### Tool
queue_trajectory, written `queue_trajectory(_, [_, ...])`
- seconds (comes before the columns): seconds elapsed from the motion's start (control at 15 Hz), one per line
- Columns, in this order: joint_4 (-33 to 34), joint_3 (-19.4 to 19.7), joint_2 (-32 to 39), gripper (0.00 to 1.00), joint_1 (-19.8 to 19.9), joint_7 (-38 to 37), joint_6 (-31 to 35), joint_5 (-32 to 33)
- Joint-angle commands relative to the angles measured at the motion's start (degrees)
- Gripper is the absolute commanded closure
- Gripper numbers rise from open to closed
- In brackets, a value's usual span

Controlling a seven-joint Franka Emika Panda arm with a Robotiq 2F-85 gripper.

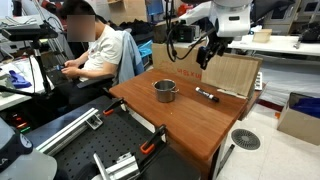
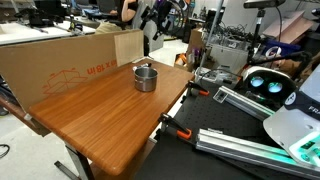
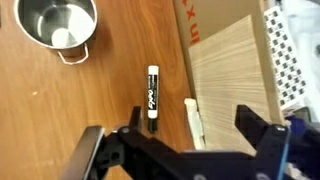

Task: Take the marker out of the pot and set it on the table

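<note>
Marker (image 3: 152, 98) lies on table (image 3: 115, 55), centre frame, outside pot (image 3: 58, 25). Gripper (image 3: 175, 148) open, empty; advise lifting straight up.

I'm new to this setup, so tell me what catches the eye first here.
The shiny steel pot stands near the middle of the reddish-brown table, with nothing showing inside it in the wrist view. The black marker lies flat on the wood beside the pot, not in it. The gripper hangs open well above the marker.
</note>
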State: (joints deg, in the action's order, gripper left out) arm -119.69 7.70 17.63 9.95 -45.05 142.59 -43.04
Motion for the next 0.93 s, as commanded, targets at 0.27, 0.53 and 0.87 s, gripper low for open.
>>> queue_trajectory(0.27, [-2.3, 0.3, -2.0, 0.0, -0.6, 1.1, -0.3, -0.5])
queue_trajectory(0.53, [-2.3, 0.3, -2.0, 0.0, -0.5, 1.1, -0.3, -0.5])
queue_trajectory(0.87, [-2.3, 0.3, -2.0, 0.0, -0.5, 1.1, -0.3, -0.5])
